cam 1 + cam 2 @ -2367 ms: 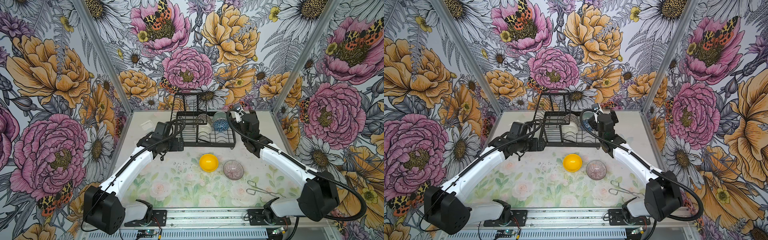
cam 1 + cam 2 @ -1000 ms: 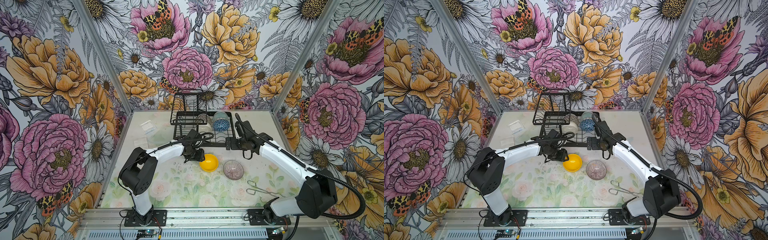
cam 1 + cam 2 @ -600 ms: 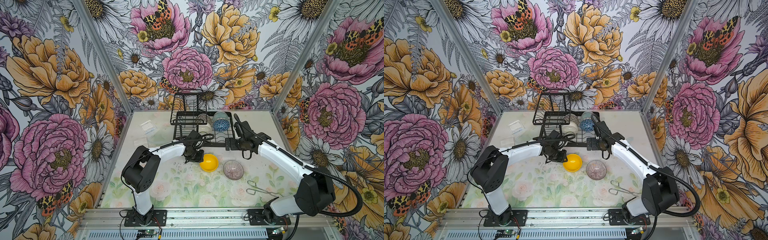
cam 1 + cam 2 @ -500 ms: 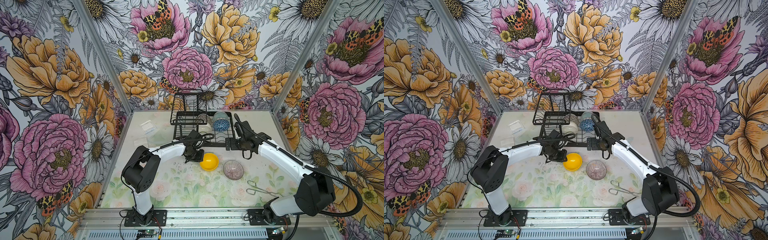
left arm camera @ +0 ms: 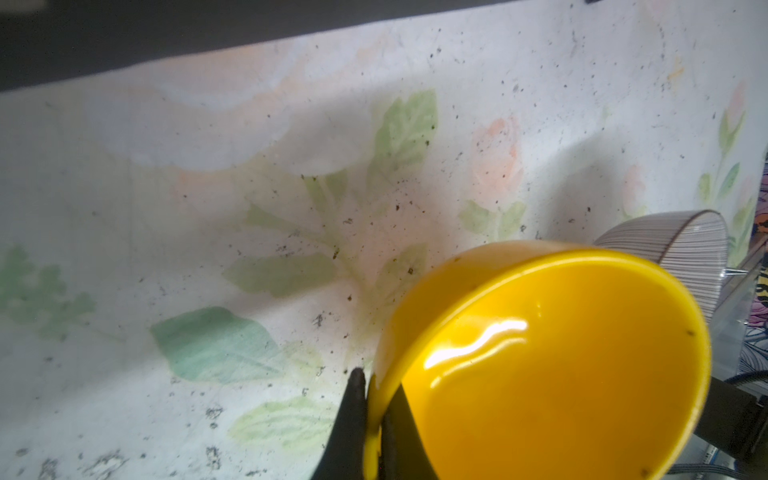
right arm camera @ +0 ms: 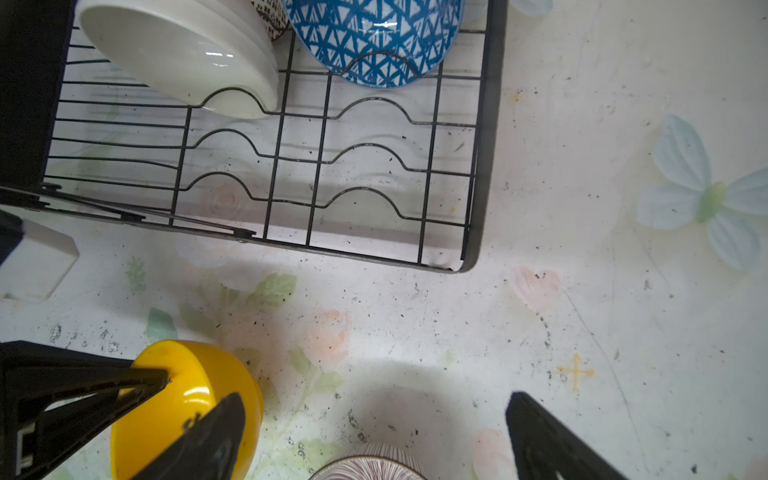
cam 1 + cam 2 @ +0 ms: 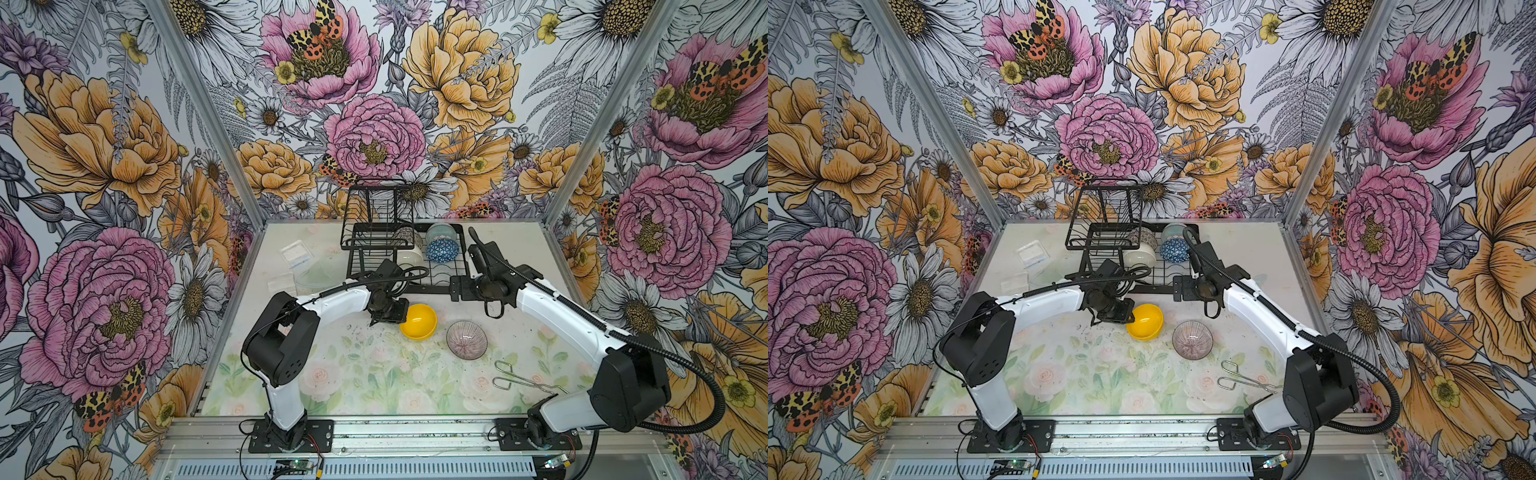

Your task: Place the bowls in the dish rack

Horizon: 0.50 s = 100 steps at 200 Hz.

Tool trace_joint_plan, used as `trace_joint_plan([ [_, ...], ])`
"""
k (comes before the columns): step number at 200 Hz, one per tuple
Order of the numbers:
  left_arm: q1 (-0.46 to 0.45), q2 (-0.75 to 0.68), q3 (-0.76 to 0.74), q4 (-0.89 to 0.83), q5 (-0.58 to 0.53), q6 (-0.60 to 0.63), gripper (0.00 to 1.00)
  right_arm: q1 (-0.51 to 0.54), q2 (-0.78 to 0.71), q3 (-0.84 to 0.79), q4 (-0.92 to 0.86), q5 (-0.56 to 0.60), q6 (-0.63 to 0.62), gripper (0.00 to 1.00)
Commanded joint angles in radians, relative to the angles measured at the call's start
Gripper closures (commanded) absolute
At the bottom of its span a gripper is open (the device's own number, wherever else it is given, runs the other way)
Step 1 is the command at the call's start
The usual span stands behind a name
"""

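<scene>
The yellow bowl (image 7: 418,322) (image 7: 1145,322) is tilted in front of the dish rack (image 7: 432,287) (image 6: 482,166). My left gripper (image 7: 400,319) (image 5: 374,386) is shut on its near rim, one finger inside and one outside. The mauve lined bowl (image 7: 466,339) (image 6: 370,463) stands upright on the table just right of it. My right gripper (image 7: 494,309) (image 6: 374,415) hangs open above the gap between the rack's front and the mauve bowl, holding nothing. In the rack stand a cream bowl (image 7: 409,257), a blue triangle-patterned bowl (image 7: 442,251), a teal bowl (image 7: 440,230) and a mosaic bowl (image 7: 409,239).
Metal wire tongs (image 7: 523,380) lie at the front right of the table. Clear plastic containers (image 7: 296,253) sit left of the rack. The rack's raised basket (image 7: 378,216) stands over its left half. Flowered walls close three sides.
My left gripper has closed on the yellow bowl's rim and tipped the bowl slightly. The right gripper has stayed open and come down.
</scene>
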<state>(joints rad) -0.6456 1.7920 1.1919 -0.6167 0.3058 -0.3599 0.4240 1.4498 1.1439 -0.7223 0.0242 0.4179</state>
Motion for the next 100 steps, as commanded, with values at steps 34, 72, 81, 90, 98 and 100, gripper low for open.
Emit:
trace_joint_plan([
  [34,0.016,-0.094,0.050,0.006,-0.049,0.028,1.00,0.002,-0.029,0.025,0.005,-0.045,-0.011,0.00],
  [72,0.020,-0.101,0.060,0.007,-0.065,0.025,1.00,0.026,-0.041,0.042,0.029,-0.124,-0.031,0.01],
  [81,0.020,-0.100,0.063,0.008,-0.069,0.026,1.00,0.034,-0.041,0.049,0.035,-0.145,-0.039,0.02],
  [90,0.019,-0.097,0.066,0.008,-0.071,0.024,1.00,0.043,-0.041,0.056,0.041,-0.168,-0.044,0.05],
  [98,0.019,-0.095,0.069,0.007,-0.069,0.024,1.00,0.048,-0.039,0.062,0.044,-0.193,-0.050,0.08],
  [100,0.019,-0.095,0.069,0.008,-0.070,0.025,1.00,0.049,-0.039,0.063,0.044,-0.199,-0.053,0.08],
])
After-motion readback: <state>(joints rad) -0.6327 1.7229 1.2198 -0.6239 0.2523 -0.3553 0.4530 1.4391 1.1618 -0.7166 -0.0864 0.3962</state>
